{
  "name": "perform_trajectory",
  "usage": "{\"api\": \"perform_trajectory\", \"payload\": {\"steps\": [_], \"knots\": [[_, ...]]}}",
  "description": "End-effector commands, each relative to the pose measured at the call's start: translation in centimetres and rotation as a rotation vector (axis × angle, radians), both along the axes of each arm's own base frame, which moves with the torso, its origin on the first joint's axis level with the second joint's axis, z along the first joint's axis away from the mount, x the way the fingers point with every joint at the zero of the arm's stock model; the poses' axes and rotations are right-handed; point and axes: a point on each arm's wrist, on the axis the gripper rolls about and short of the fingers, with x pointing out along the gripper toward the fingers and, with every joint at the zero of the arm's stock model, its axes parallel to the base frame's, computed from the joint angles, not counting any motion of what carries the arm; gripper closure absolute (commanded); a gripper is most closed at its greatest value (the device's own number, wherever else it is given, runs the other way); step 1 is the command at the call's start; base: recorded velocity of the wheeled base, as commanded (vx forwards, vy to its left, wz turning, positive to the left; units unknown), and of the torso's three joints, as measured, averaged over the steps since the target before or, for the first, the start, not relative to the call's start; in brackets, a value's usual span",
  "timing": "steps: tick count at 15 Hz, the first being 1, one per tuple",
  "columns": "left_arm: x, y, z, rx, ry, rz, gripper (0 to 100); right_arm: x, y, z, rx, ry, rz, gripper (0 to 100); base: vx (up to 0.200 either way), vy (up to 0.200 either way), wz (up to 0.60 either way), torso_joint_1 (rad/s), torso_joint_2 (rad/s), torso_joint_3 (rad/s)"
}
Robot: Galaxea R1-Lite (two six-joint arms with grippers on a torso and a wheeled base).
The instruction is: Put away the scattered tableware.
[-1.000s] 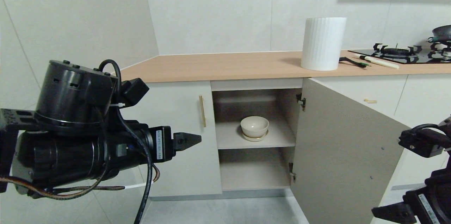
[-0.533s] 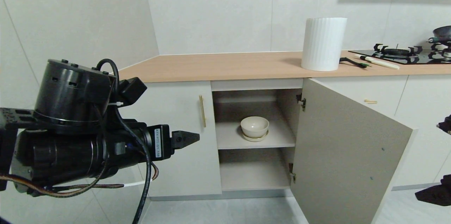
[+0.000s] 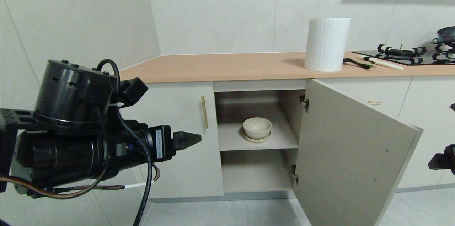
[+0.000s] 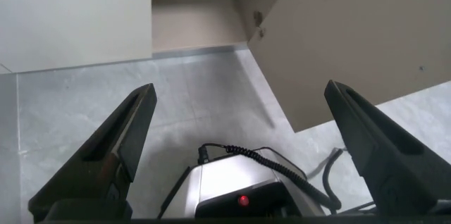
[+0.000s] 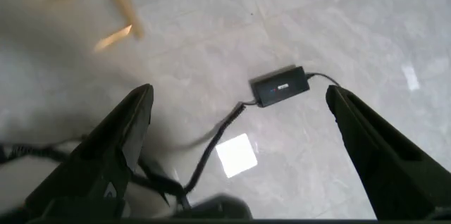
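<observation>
1. Cabinet (image 3: 259, 85): a pale base unit. Its right-hand door (image 3: 348, 155) is swung wide open, and its left-hand door is shut.
2. Bowl (image 3: 257, 127): cream, upright, mouth up. It sits on a matching saucer (image 3: 256, 138) on the cabinet's upper shelf (image 3: 231, 137), near the middle of the opening. The cabinet's lower shelf (image 3: 249, 178) lies beneath it.
3. Left gripper (image 3: 186, 140): held level in front of the cabinet's shut door, well apart from the bowl and pointing toward the opening. The left wrist view shows its fingers (image 4: 116, 146) spread wide with nothing between them. Beyond them are the floor (image 4: 197, 90) before the cabinet and the lower edge of the open door.
4. Right gripper (image 5: 239, 96): out past the cabinet's open door, over the floor. Its fingers (image 5: 113, 146) are spread wide and hold nothing. A black power adapter (image 5: 282, 86) with its cable lies on the tiles below.
5. Countertop (image 3: 220, 66): a wood-toned slab capping the cabinet.
6. Ribbed white cylinder (image 3: 327, 44): stands upright on the countertop above the cabinet's open door.
7. Slender utensils (image 3: 380, 62): lie on the countertop farther from the cabinet, between the cylinder and a black gas hob (image 3: 401, 54).
</observation>
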Motion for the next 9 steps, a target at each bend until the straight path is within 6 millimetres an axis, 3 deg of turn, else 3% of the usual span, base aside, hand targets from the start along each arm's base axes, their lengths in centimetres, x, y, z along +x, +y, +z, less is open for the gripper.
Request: {"api": "perform_trajectory", "payload": {"steps": [1,4,9], "knots": [[0.0,0.0,0.0,0.000,0.000,-0.001,0,3.0,-1.4,-2.0,0.005,0.028,-0.060,0,0.000,0.000,0.00,0.000,0.00,0.000],[0.0,0.0,0.0,0.000,0.000,0.001,0,4.9,-1.7,-2.9,0.028,-0.026,-0.063,0,0.000,0.000,0.00,0.000,0.00,0.000],[0.0,0.0,0.0,-0.001,-0.001,0.001,0,6.1,-0.8,-4.1,0.109,-0.063,0.023,0,0.000,0.000,0.00,0.000,0.00,0.000]]}}
